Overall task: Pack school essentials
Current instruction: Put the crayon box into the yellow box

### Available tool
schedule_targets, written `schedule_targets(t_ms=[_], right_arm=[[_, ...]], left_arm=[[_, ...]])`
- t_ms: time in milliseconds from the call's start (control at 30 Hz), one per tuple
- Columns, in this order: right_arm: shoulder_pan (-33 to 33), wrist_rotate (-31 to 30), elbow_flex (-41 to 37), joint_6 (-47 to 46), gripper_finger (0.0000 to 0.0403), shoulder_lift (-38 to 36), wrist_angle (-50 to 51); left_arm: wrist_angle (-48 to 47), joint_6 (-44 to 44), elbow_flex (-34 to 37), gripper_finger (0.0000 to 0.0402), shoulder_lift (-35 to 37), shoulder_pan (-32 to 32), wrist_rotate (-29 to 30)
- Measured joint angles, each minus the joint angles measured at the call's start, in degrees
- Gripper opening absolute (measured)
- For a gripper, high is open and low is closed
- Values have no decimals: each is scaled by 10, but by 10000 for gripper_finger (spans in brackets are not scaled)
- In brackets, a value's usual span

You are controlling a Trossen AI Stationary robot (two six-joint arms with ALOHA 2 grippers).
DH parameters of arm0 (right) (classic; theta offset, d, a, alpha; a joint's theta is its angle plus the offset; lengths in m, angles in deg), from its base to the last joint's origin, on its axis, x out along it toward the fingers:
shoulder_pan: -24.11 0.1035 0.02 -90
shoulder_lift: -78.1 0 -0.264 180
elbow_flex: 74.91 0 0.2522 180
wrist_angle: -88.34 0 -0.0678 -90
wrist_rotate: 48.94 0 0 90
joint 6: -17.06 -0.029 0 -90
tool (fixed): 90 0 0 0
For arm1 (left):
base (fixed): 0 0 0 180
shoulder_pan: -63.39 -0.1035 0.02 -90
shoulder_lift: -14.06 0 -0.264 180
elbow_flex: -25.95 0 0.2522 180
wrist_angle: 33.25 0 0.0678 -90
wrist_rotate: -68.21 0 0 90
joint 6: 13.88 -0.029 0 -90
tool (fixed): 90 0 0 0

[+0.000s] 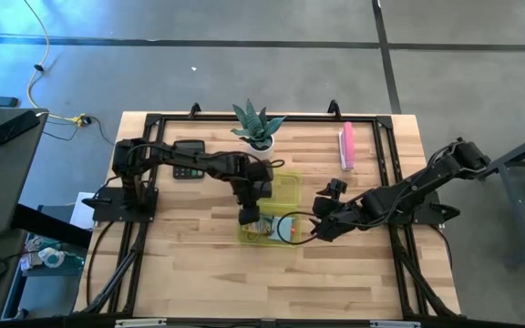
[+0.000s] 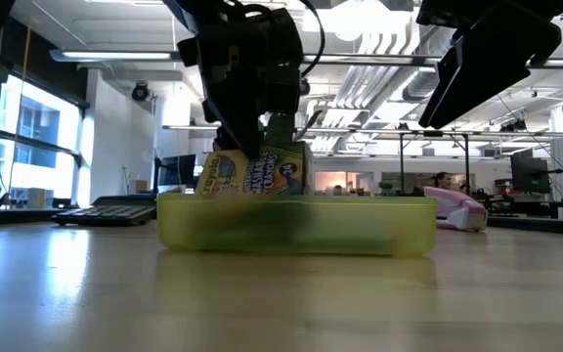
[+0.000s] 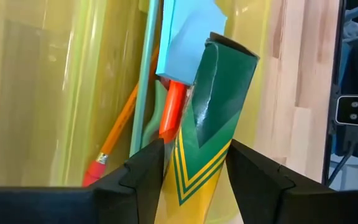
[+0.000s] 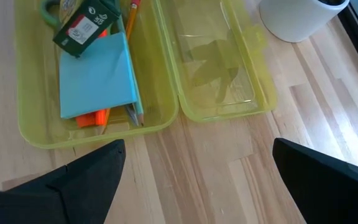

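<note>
Two dark fingers of the left gripper (image 3: 191,171) are closed on the yellow crayon box (image 3: 213,118), which stands steeply with its green end up in the yellow case (image 4: 160,118), over the blue notepad (image 4: 98,78), orange pen (image 3: 173,109) and pencil (image 3: 114,134). Beside the case, the right gripper (image 1: 322,228) hangs spread wide above the wooden table (image 1: 199,264). Beyond, a lit hall with ceiling pipes.

Two dark jointed arms, seemingly black-cabled

The crayon box (image 3: 207,118) is green above yellow with chevron stripes; the notepad (image 4: 97,78) light blue; the case (image 4: 160,121) translucent yellow-green; the counter (image 1: 199,264) pale wood.
</note>
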Motion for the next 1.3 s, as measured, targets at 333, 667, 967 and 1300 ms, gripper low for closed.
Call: schedule_targets(t_ms=[333,667,967,1300], right_arm=[[0,0,0,0,399,0,0],[0,1,0,0,399,0,0],[0,1,0,0,399,0,-1],[0,1,0,0,399,0,-9]], left_arm=[[-71,-15,-66,160,1,4,0],[-82,-15,-70,160,0,7,18],[-91,-91,-70,160,0,24,95],[-49,-120,-69,160,-7,37,232]])
